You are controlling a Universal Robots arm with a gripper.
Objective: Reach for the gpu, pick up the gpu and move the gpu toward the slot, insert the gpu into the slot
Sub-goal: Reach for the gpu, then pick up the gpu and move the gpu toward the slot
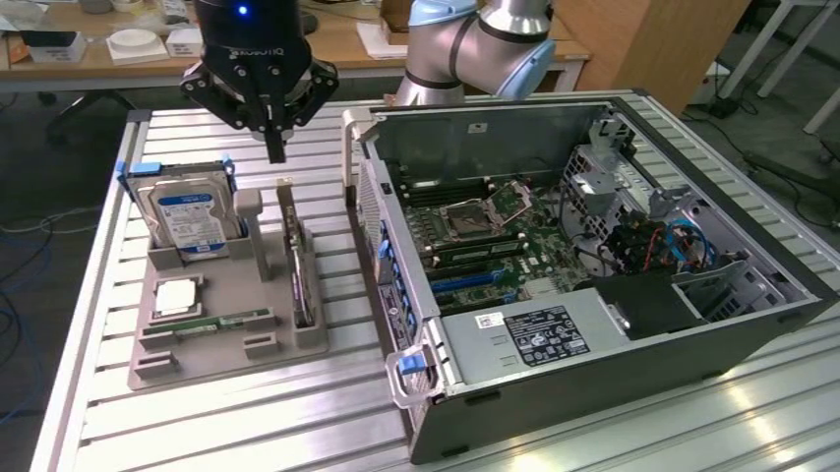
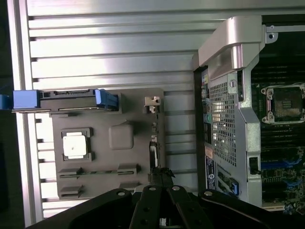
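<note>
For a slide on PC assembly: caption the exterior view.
Shut claw hangs above the graphics card standing in its grey tray beside the open computer case.

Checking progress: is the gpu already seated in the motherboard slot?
No, the gpu stands on edge in the grey holder, outside the computer case.

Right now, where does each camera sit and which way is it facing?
Exterior view: off the arm, raised, looking down across the tray and open computer case; gripper and arm show.
Wrist view: on the wrist, looking straight down at the tray; gripper shows.
Shared: tray, gpu, hard drive, computer case.
</note>
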